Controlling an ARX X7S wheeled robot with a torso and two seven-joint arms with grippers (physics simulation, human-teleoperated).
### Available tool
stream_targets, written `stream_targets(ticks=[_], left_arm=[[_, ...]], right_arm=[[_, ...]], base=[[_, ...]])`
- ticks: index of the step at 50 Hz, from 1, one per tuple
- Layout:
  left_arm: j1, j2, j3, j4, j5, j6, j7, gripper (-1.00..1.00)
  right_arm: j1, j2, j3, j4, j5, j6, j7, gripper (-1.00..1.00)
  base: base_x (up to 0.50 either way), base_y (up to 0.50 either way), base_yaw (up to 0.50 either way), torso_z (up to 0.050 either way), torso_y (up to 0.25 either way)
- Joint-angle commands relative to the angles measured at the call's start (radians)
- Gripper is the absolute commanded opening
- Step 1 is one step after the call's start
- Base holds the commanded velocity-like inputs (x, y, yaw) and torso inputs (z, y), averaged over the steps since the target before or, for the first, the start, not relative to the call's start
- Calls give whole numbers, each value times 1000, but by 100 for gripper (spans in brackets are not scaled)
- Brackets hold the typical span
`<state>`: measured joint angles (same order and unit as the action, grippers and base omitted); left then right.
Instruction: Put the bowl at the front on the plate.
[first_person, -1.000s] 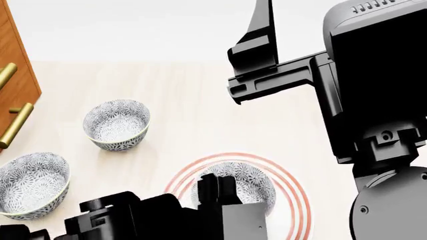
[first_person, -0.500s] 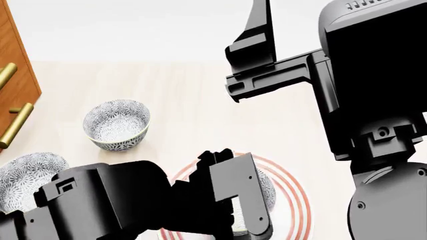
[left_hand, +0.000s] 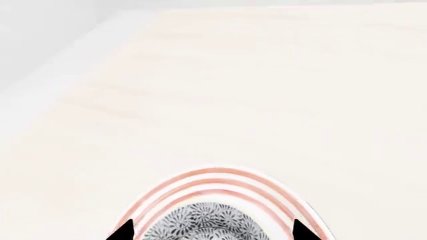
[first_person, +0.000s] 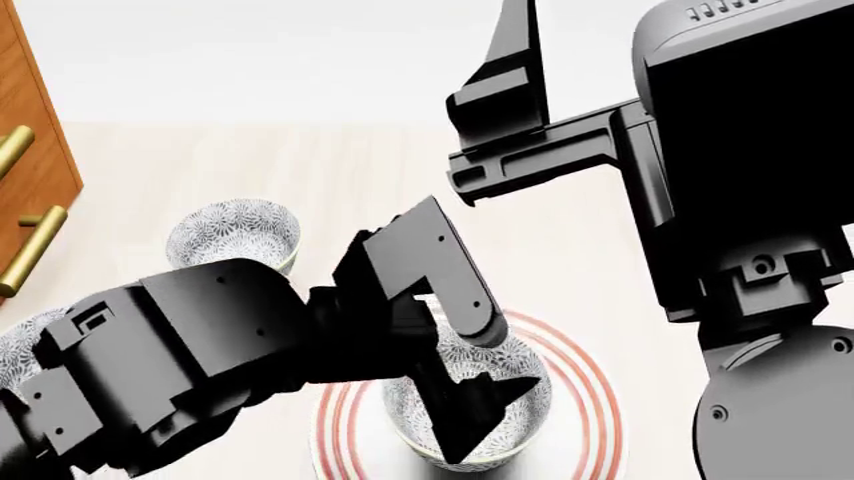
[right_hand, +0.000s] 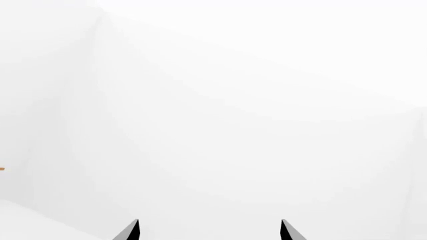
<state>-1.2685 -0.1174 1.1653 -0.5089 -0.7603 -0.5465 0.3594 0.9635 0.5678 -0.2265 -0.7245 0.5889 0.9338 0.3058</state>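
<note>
Bowl (first_person: 467, 410) sits on the plate (first_person: 587, 400), near centre of the bench (first_person: 374, 170). Left pincer (left_hand: 210, 231) spread apart around its rim; right pincer (right_hand: 208, 231) apart, raised. Bowl likely rigid, glazed-slick, chippable: pinch the rim wall.

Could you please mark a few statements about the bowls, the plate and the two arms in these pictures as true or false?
1. A bowl sits on the plate. True.
2. The right gripper is shut on a bowl. False: its jaws stand apart with only blank white background between them.
3. The left gripper has its jaws spread to either side of the bowl on the plate. True, as the left wrist view shows.
4. The plate has blue rings. False: its rings are red.
5. A second bowl stands on the table off the plate, on the cabinet side. True.
</note>
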Motion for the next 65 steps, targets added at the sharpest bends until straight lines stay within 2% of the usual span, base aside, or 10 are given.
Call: stream_targets(ticks=[1, 9, 17, 25, 33, 39, 47, 59, 65], left_arm=[[1, 9, -40, -94, 19, 73, -38, 100], [-3, 6, -67, -153, 22, 112, -53, 100], [-35, 49, -78, -344, 55, 174, -47, 100], [-33, 55, -88, -405, 60, 214, -48, 100], [-20, 28, -111, -365, 42, 224, -78, 100], [2, 3, -146, -320, 22, 241, -142, 100], [42, -61, -180, -194, -6, 243, -220, 100], [72, -110, -226, -107, -38, 258, -284, 100], [103, -158, -257, 15, -84, 241, -323, 100]], right_arm=[[0, 3, 1, -3, 4, 1, 3, 100], [-1, 5, 2, -2, 6, -2, 3, 100], [14, 6, -5, 5, 8, 1, 0, 100], [19, 2, -15, 27, -1, -18, -9, 100], [24, -2, -25, 41, -5, -26, -14, 100], [17, -5, -34, 58, -17, -47, -18, 100], [-5, -6, -30, 69, -24, -75, -18, 100], [-9, -7, -33, 71, -23, -79, -15, 100], [-25, -8, -33, 74, -27, -96, -15, 100]], base=[[0, 0, 0, 0, 0], [0, 0, 0, 0, 0], [0, 0, 0, 0, 0], [0, 0, 0, 0, 0], [0, 0, 0, 0, 0], [0, 0, 0, 0, 0], [0, 0, 0, 0, 0], [0, 0, 0, 0, 0], [0, 0, 0, 0, 0]])
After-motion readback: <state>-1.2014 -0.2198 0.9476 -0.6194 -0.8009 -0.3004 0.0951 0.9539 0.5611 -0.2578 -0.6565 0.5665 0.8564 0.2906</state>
